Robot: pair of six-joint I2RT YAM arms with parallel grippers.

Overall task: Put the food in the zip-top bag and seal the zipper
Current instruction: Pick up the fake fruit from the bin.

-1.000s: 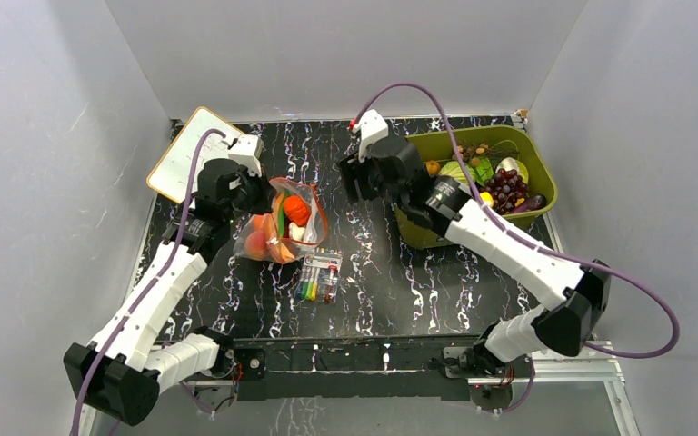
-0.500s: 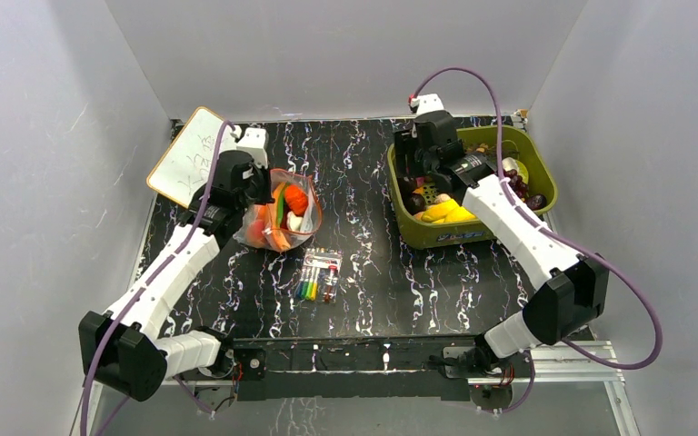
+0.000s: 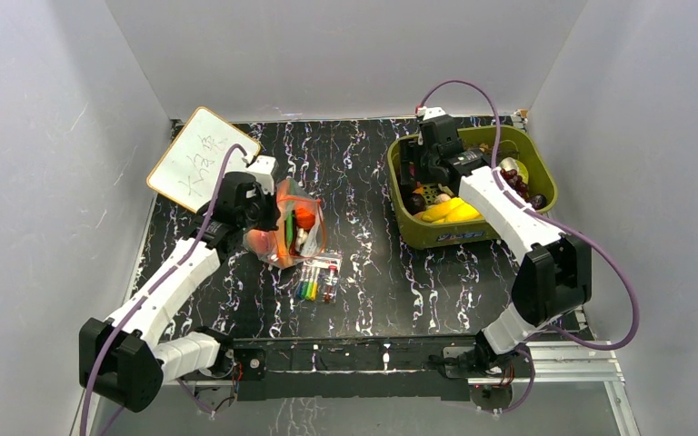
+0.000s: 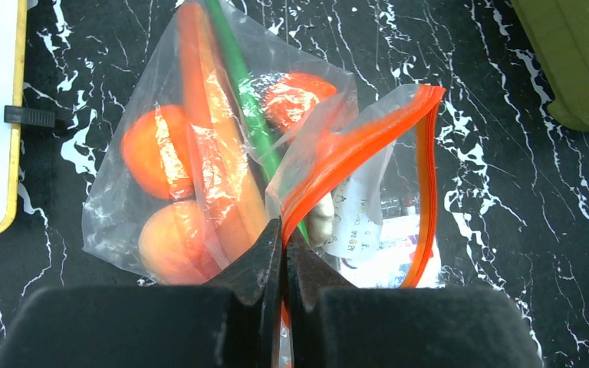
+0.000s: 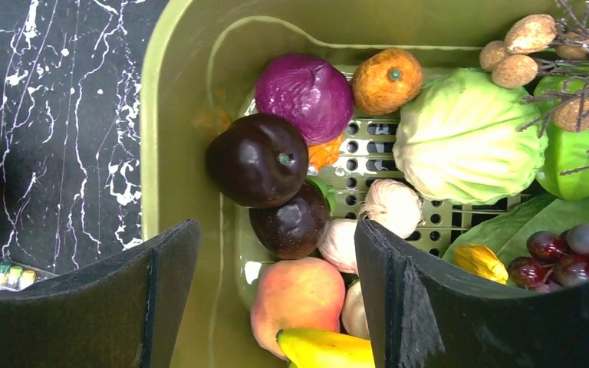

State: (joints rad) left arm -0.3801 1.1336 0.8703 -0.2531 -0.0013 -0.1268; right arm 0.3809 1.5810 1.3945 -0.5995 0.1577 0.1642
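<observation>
zip-top bag (image 3: 284, 238) 1 | bin (image 3: 436, 238) 1 | whiteboard (image 3: 195, 159) 1 | marker pack (image 3: 318, 277) 1 | dark plums (image 5: 257, 159) 2

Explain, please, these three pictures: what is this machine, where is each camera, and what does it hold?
Two white robot arms stand at a black marbled table. One picture looks down from above; the other two come from a camera on each wrist. The left pincer is shut on the clear crinkly plastic bag at its red-orange closure strip; toy food is inside. The right pincer hangs open over the olive-green plastic bin holding more of it. A yellow-framed whiteboard and a pack of coloured markers lie on the table.
</observation>
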